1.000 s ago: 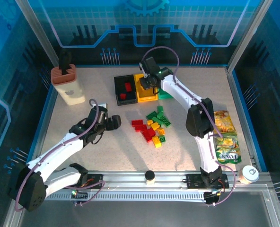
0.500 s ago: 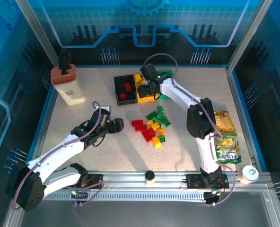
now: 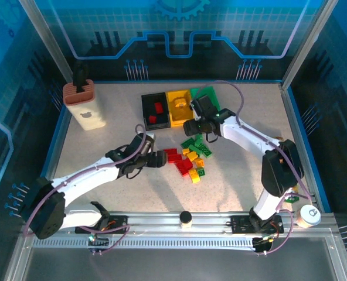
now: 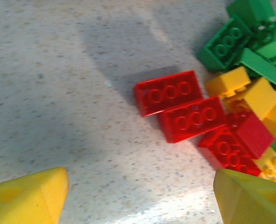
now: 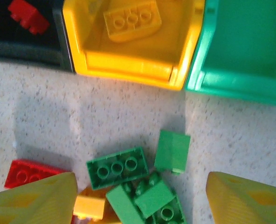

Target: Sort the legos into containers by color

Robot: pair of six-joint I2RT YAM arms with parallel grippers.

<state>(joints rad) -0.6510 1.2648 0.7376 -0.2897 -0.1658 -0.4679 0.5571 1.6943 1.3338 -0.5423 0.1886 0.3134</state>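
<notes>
The legos (image 3: 188, 158) lie in a loose pile of red, yellow and green bricks at mid-table. Behind the pile stand the containers: the black bin (image 3: 145, 111) with red bricks, the yellow bin (image 3: 172, 108) with a yellow brick (image 5: 132, 19), and the green bin (image 3: 208, 93). My left gripper (image 3: 160, 159) is open at the pile's left edge, and two red bricks (image 4: 168, 92) lie just ahead of its yellow fingertips (image 4: 28, 198). Over the green bricks (image 5: 117, 167) near the bins, my right gripper (image 3: 192, 127) hovers open, holding nothing.
A tall beige-and-brown holder (image 3: 84, 105) stands at the back left. A white cup (image 3: 308, 215) sits at the front right corner, and a small round dark-capped object (image 3: 186, 218) rests on the front rail. Bare tabletop lies left of the pile.
My right gripper opened over the yellow bin, leaving a yellow brick inside, then drew back toward the pile. My left gripper slid right up to the red bricks.
</notes>
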